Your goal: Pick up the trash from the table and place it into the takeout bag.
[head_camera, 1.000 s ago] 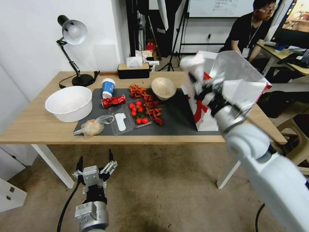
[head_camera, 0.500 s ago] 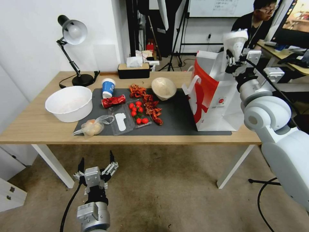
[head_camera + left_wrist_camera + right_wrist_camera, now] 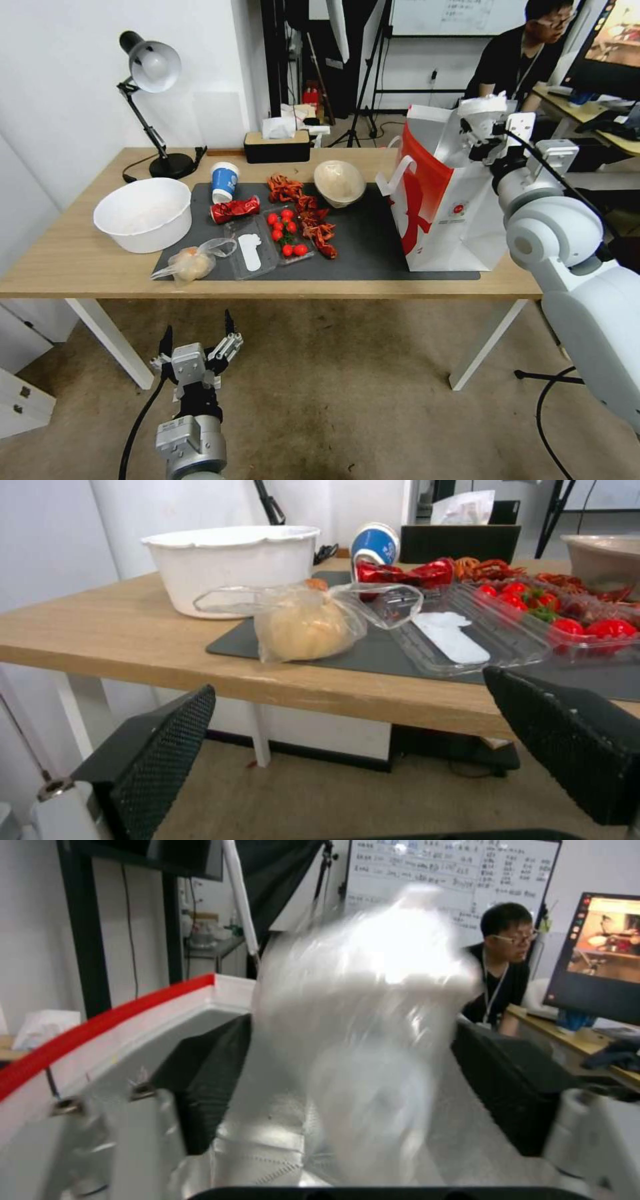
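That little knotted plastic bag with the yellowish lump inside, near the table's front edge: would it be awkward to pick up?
Probably a bit. The knotted bag is thin, clear film, so it likely sags and crumples instead of holding shape. Its loose loop looks floppy. The rounded yellowish contents might shift or roll inside. It sits close to the table edge, so a push could slide it off.

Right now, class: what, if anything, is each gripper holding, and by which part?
The right gripper is letting go of a crumpled clear plastic bag, above the takeout bag. The left gripper holds nothing.
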`<state>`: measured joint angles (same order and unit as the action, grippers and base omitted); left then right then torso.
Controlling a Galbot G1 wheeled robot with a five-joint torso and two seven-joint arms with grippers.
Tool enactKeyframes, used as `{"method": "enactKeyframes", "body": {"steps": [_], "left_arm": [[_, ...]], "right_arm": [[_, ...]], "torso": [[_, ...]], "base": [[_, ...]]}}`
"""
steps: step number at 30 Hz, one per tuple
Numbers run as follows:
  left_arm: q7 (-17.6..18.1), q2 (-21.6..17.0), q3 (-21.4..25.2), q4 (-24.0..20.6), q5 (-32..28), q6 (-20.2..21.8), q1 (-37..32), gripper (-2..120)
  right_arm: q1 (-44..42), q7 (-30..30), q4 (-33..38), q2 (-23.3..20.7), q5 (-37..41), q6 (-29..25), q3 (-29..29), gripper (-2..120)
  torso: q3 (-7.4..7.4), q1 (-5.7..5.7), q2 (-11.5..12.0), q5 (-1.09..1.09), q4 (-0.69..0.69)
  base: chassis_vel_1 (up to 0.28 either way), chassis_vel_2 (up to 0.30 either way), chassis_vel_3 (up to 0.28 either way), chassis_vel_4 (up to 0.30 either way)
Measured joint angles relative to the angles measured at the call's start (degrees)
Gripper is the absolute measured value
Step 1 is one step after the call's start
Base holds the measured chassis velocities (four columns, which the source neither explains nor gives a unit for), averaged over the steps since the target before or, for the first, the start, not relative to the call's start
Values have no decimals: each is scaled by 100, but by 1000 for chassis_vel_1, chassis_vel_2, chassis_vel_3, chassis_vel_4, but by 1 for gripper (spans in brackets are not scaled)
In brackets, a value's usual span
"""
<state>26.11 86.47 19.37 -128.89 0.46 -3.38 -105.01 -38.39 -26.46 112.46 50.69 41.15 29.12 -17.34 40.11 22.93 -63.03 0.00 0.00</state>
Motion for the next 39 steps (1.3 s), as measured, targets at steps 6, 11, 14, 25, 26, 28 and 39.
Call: {"method": "enactKeyframes", "body": {"steps": [6, 11, 14, 25, 26, 28, 39], "left_arm": [[2, -10, 2, -17, 9, 1, -7, 100], [5, -18, 5, -50, 10, 7, -10, 100], [6, -26, 10, -78, 10, 13, -15, 100], [3, -21, 23, -154, 5, 38, -26, 100], [3, -21, 23, -154, 5, 38, -26, 100], [0, -26, 28, -155, 11, 23, -49, 100], [-21, -49, 27, -122, 17, -12, -52, 100]], "right_arm": [[8, -69, 58, -46, 16, 220, 1, 97], [-6, -59, 93, -68, 52, 262, -1, 100], [-7, -44, 129, -74, 103, 197, -7, 100], [-414, 198, 976, -119, 278, -252, -67, 100], [-414, 198, 976, -119, 278, -252, -67, 100], [-863, 478, 1356, -167, 254, -467, -208, 100], [-1929, 990, 1860, -178, -163, -919, -335, 100]], "torso": [[0, 0, 0, 0, 0], [0, 0, 0, 0, 0], [0, 0, 0, 0, 0], [0, 0, 0, -1, 1], [0, 0, 0, -1, 1], [0, 0, 0, -1, 1], [-1, -2, 0, 0, -1]], "base": [[0, 0, 0, 0], [0, 0, 0, 0], [0, 0, 0, 0], [0, 0, 0, 0], [0, 0, 0, 0], [0, 0, 0, 0], [0, 0, 0, 0]]}}
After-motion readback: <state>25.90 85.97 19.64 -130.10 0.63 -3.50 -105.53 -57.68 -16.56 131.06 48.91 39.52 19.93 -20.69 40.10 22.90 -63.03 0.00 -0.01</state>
